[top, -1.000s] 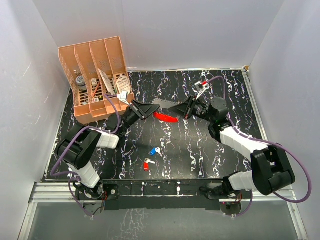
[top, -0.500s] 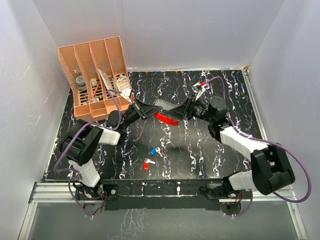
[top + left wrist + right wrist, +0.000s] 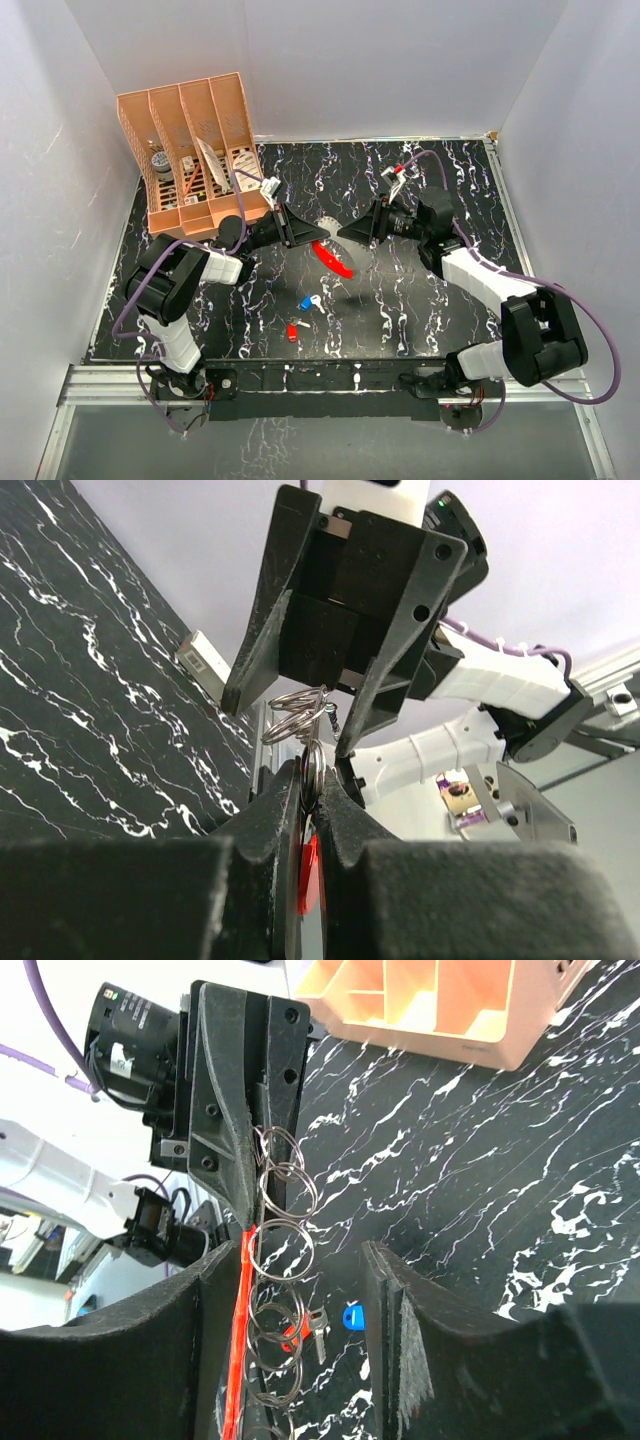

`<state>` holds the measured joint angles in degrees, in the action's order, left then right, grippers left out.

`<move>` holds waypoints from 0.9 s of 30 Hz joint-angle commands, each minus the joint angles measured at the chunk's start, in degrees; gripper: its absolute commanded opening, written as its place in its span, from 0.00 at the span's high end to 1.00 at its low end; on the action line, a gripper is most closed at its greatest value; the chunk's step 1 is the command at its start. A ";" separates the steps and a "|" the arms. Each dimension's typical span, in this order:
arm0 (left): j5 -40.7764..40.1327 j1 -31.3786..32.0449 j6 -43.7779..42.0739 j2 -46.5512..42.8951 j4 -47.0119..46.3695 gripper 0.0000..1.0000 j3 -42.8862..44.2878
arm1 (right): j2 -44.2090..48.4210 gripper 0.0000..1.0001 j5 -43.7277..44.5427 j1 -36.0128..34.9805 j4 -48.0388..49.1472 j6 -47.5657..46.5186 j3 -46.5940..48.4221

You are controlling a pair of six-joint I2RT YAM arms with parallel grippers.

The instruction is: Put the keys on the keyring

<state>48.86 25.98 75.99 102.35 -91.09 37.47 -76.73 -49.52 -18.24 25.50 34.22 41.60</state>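
Clamps the left gripper, clenched, on the oval keyring of curved red strip and linked silver wire rings, hanging above the black white-veined table. Holds the right gripper released, jaws apart, around those rings. Down on the table, side by side: tiny blue-headed key, tiny red-headed key.

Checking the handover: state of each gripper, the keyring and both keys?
Left gripper: shut on keyring.
Right gripper: open, straddling keyring.
Keyring: off table, hanging from left gripper.
Blue key: loose on table, not on keyring.
Red key: loose on table, not on keyring.
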 commanded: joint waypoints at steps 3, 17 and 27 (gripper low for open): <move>5.95 -0.01 0.01 -0.72 -11.30 1.00 2.49 | -2.23 0.53 -6.01 0.27 7.89 2.21 0.41; 9.81 2.10 1.94 4.13 -11.30 1.00 7.01 | -5.18 0.63 -9.69 0.22 15.60 6.59 -0.12; 10.58 3.44 2.98 6.22 -11.30 1.00 9.80 | -6.03 0.69 -10.24 0.13 15.67 6.62 0.05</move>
<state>58.24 28.71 78.65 108.99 -91.39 45.28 -82.37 -58.59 -18.11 36.93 40.71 41.45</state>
